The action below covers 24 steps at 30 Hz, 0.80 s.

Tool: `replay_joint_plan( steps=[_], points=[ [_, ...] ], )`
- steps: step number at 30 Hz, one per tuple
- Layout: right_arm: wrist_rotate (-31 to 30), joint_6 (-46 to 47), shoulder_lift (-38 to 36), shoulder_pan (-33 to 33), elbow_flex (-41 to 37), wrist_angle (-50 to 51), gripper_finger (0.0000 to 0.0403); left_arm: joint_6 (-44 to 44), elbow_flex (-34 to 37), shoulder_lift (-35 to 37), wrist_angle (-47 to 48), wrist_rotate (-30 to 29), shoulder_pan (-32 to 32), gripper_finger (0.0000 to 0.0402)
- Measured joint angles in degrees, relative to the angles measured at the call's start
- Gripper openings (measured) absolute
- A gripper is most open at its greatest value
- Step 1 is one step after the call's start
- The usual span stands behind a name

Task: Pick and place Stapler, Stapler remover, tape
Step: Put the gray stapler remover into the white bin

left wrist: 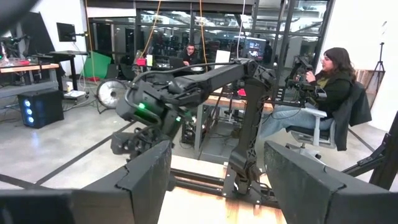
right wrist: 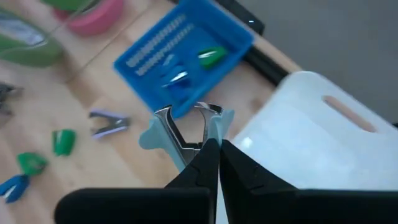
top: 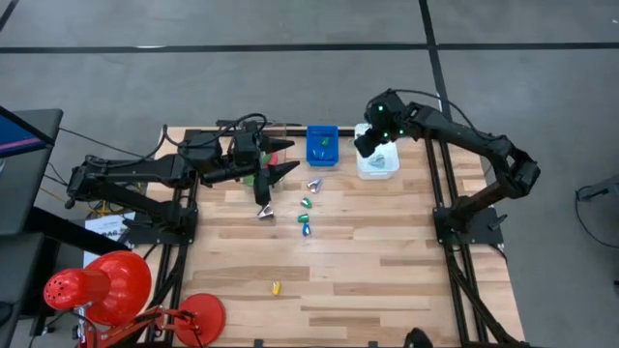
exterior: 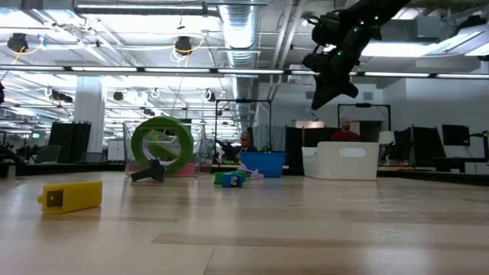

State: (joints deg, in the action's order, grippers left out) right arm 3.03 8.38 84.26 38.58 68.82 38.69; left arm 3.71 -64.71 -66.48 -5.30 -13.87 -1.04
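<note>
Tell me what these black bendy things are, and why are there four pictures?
They are two robot arms at a wooden table. One picture looks down from above, one looks along the tabletop, two come from cameras on the wrists. The right end effector is shut on a pale blue staple remover, up by the blue basket and white tub. The left end effector is open, near a green tape roll. Small green and blue pieces and a yellow one lie on the wood.

Wooden table [top: 368,261]: blue bin [top: 322,145], white bin [top: 377,162], small staple removers [top: 306,211], yellow stapler [top: 276,287].
</note>
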Motion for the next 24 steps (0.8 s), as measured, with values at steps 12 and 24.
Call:
replay_joint_plan(
  steps=[12,24],
  points=[
    [-0.02,-1.49,1.28,10.86,-0.02,0.93,0.0000,0.00,0.00,0.00,-0.11,0.00,0.00,0.0245],
    [-0.04,-1.51,1.28,15.62,-0.02,1.50,0.0000,0.00,-0.01,0.02,-0.43,-0.01,-0.01,0.0245]
  ],
)
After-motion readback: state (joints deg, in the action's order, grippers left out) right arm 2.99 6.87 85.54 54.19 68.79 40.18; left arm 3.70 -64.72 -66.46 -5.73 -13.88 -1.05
